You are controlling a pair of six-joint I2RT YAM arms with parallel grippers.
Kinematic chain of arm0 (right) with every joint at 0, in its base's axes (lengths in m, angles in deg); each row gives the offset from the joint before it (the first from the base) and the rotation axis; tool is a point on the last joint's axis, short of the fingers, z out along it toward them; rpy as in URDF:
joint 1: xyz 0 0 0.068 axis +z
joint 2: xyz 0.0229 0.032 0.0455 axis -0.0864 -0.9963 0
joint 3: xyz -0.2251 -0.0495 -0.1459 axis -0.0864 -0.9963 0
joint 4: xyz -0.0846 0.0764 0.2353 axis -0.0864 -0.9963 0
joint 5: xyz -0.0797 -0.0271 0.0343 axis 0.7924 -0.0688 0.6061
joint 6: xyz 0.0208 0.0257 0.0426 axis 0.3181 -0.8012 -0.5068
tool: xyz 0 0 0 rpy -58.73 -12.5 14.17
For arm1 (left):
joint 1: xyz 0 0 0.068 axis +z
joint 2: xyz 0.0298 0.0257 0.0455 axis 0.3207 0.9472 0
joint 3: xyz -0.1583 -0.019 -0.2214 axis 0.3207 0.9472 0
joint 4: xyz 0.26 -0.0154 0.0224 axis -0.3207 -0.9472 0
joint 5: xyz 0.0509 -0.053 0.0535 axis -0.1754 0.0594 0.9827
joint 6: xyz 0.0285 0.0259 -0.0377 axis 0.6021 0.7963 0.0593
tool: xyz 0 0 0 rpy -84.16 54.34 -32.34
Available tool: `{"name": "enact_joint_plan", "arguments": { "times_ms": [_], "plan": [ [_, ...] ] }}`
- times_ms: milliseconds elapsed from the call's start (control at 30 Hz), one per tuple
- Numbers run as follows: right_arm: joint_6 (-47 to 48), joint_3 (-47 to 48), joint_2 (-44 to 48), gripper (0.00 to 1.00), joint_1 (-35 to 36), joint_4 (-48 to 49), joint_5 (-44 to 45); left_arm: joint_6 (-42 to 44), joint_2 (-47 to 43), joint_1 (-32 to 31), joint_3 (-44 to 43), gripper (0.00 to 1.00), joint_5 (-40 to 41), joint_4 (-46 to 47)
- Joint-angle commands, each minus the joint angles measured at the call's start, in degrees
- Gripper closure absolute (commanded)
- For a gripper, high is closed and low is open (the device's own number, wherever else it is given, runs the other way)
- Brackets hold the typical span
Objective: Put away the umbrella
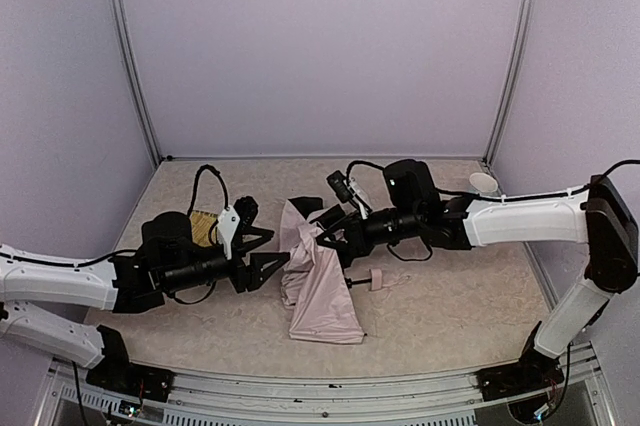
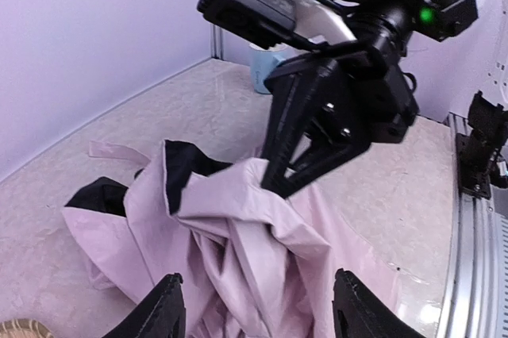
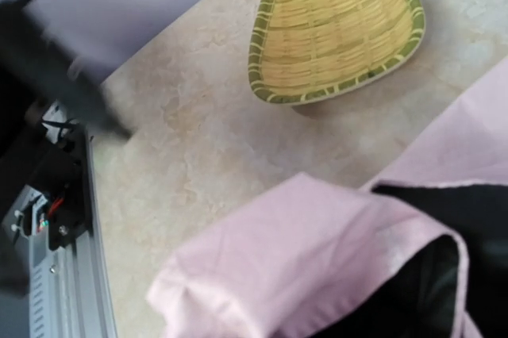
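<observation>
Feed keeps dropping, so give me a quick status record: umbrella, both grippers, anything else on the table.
umbrella: collapsed, pink fabric loose and crumpled, lying in the middle
handle: on the table, sticking out right of the fabric
right gripper: shut, pinching a fold at the fabric's far edge
left gripper: open, at the fabric's left side, not gripping
tray: woven, back left, partly hidden behind left arm
cup: back right corner

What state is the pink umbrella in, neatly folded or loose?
Loose: the umbrella lies crumpled on the table, one fold pinched by the shut right gripper.
</observation>
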Motion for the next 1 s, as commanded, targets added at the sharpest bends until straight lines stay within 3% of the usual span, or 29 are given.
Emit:
{"name": "enact_joint_plan", "arguments": {
  "times_ms": [0,233,333,467,633,800,967],
  "plan": [
    [-3.8,-3.0,1.6,1.00,-0.5,9.2,-1.1,-3.8,-2.4,-3.6,6.1,0.40,2.8,6.3],
    [-7.7,-6.1,1.5,1.00,-0.5,14.9,0.7,1.4,7.9,-10.7,1.4,0.27,7.8,5.7],
    [-7.8,-6.4,1.5,1.00,-0.4,15.7,0.9,2.8,12.9,-10.6,-0.8,0.29,12.9,5.5],
    [-7.1,-6.6,1.9,1.00,-0.2,15.7,0.2,6.0,19.3,-10.5,-4.7,0.47,14.5,5.5],
    [-4.8,-6.8,3.6,1.00,-0.5,13.6,0.6,5.7,21.9,-9.6,-5.3,0.97,12.3,7.1],
    [-1.6,-5.2,4.4,1.00,-4.7,8.7,1.1,3.5,18.9,-7.3,0.1,1.00,3.0,9.6],
    [0.4,-5.4,6.0,1.00,-10.2,4.8,-1.7,1.8,17.2,-5.7,3.2,1.00,-0.7,10.8]
  ]
}}
